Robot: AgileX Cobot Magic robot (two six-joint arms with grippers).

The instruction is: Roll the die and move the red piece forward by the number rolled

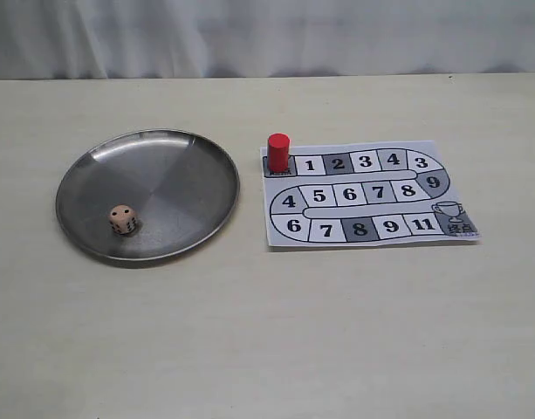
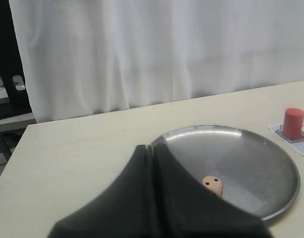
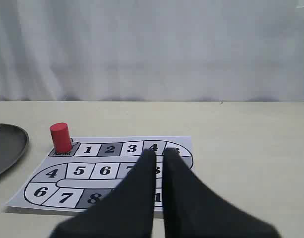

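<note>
The die is a pale peach cube lying in the near left part of a round steel plate. In the left wrist view the die shows two black pips on top and is partly hidden behind my left gripper, which is shut and empty, short of the plate. The red piece stands upright on the start square of the paper board. My right gripper is shut, a thin slit between its fingers, short of the board, apart from the red piece. Neither gripper shows in the exterior view.
The board's track runs from 1 along numbered squares to a trophy square at its near right corner. Plate and board lie side by side on a pale table. A white curtain hangs behind the table's far edge.
</note>
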